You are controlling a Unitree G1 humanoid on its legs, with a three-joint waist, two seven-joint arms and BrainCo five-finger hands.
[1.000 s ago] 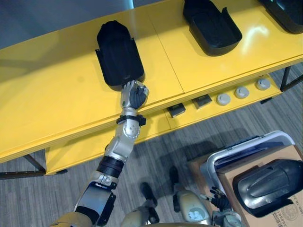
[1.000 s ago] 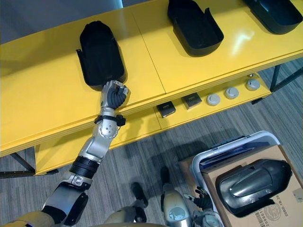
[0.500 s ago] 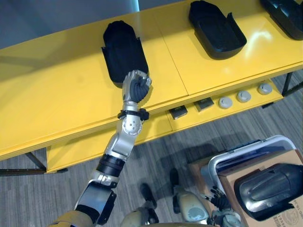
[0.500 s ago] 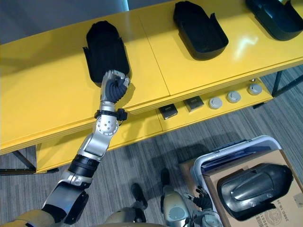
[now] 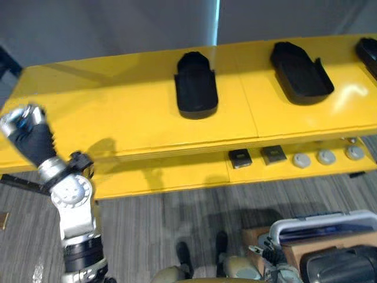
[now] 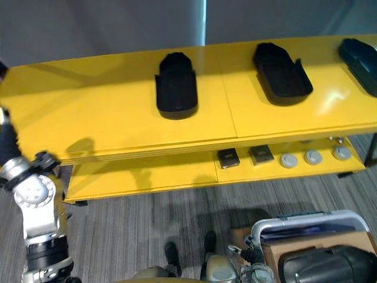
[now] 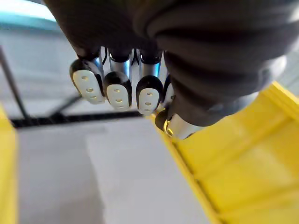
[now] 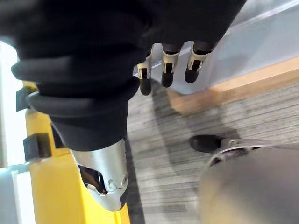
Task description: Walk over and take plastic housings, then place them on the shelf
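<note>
A black plastic housing (image 5: 196,91) lies on the top board of the yellow shelf (image 5: 118,112), hollow side up. Two more black housings (image 5: 300,72) (image 6: 360,56) lie further right on the same board. My left hand (image 5: 26,127) is raised at the far left, off the shelf's front edge and well clear of the housings. Its fingers (image 7: 117,88) are curled and hold nothing. My right hand (image 8: 168,65) hangs low over the floor with relaxed fingers, beside a dark housing (image 5: 344,270) that rests on a cardboard box at the lower right.
The shelf's lower board carries two small black blocks (image 5: 240,157) and several grey round knobs (image 5: 324,157). A white-rimmed bin (image 5: 321,224) stands on the floor at the lower right, holding the cardboard box. Grey plank floor runs in front of the shelf.
My left hand has left the near end of the left housing and swung back to the far left. The camera has pulled back and turned, so the shelf sits further off.
</note>
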